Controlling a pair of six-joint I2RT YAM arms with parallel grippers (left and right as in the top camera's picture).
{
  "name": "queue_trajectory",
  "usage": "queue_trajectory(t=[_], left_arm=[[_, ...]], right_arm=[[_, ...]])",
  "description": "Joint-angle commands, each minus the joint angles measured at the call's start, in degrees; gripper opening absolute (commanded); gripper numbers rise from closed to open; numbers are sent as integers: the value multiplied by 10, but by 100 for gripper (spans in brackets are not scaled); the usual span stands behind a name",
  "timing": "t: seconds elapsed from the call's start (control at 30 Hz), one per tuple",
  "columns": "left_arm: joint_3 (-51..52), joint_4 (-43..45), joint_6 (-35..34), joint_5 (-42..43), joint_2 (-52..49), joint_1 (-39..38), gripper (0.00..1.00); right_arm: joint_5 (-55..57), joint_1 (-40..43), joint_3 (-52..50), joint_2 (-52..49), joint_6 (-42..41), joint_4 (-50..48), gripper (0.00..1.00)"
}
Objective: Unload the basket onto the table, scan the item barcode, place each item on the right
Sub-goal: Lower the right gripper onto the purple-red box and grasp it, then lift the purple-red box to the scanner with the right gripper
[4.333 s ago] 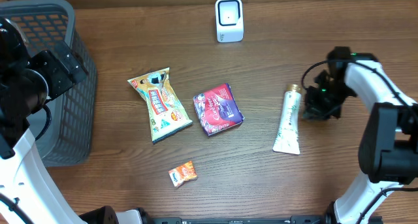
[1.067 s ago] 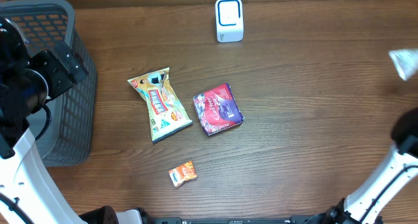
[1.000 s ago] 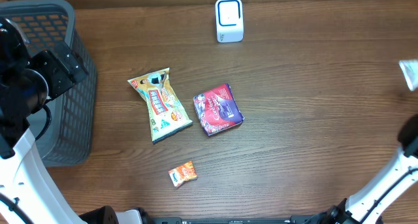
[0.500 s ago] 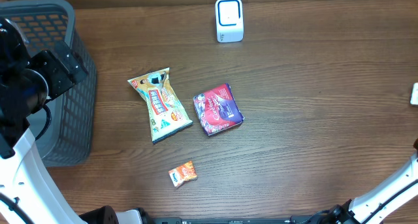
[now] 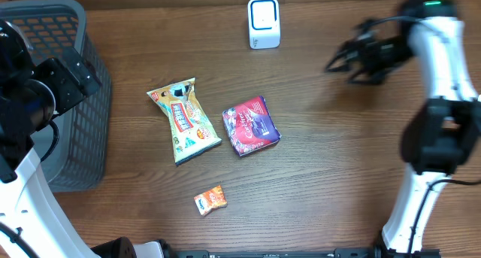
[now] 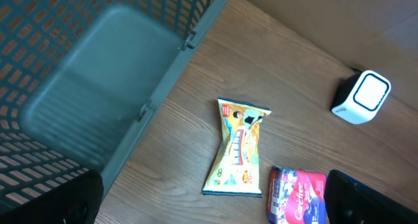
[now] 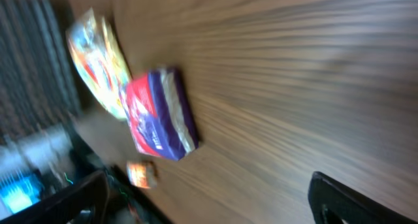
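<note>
A white barcode scanner [image 5: 264, 22] stands at the table's far edge, also in the left wrist view [image 6: 362, 96]. Three items lie mid-table: a yellow snack bag [image 5: 184, 119], a red and purple packet [image 5: 250, 125] and a small orange packet [image 5: 210, 200]. My right gripper [image 5: 336, 60] hovers right of the scanner, pointing left, open and empty; its blurred wrist view [image 7: 209, 188] shows bare wood between the fingers, with the red packet [image 7: 157, 116] beyond. My left gripper [image 6: 212, 188] hangs open and empty by the basket, left of the snack bag [image 6: 237, 149].
A dark grey mesh basket [image 5: 75, 130] fills the left end of the table, its rim beside the left arm. Bare wood lies between the scanner and the packets and across the right half.
The right arm has swung back in from beyond the right edge and its gripper has opened. The white thing seen at that edge is hidden behind the arm. The left arm and packets have not moved.
</note>
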State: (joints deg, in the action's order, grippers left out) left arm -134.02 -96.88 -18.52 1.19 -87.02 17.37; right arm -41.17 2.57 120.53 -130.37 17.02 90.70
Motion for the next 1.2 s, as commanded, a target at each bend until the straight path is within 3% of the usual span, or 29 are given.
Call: queue_trajectory(t=[0.0,0.13,0.33,0.43,0.5,0.53,0.6,0.67,0.83,0.97,1.13,1.17], left_arm=[[-2,1,-8,-5,1,3,100],[-2,1,-8,-5,1,3,100],[-2,1,-8,-5,1,3,100],[-2,1,-8,-5,1,3,100],[-2,1,-8,-5,1,3,100],[-2,1,-8,-5,1,3,100],[-2,1,-8,-5,1,3,100],[-2,1,-8,-5,1,3,100],[-2,1,-8,-5,1,3,100],[-2,1,-8,-5,1,3,100],[-2,1,-8,-5,1,3,100],[-2,1,-8,-5,1,3,100]], right_arm=[[6,-79,-61,22,40,-34,100],[6,-155,-119,22,36,-82,100],[6,-221,-195,22,-59,-204,97],[6,-237,-237,22,-117,-272,83],[8,-238,-247,22,-140,-286,68],[21,-238,-247,22,-152,-285,51],[39,-237,-246,22,-176,-285,34],[40,-234,-245,22,-185,-285,24],[38,-218,-218,22,-220,-283,18],[36,-204,-173,22,-272,-296,4],[28,-178,-125,22,-429,-400,4],[5,-170,-122,22,-486,-466,4]])
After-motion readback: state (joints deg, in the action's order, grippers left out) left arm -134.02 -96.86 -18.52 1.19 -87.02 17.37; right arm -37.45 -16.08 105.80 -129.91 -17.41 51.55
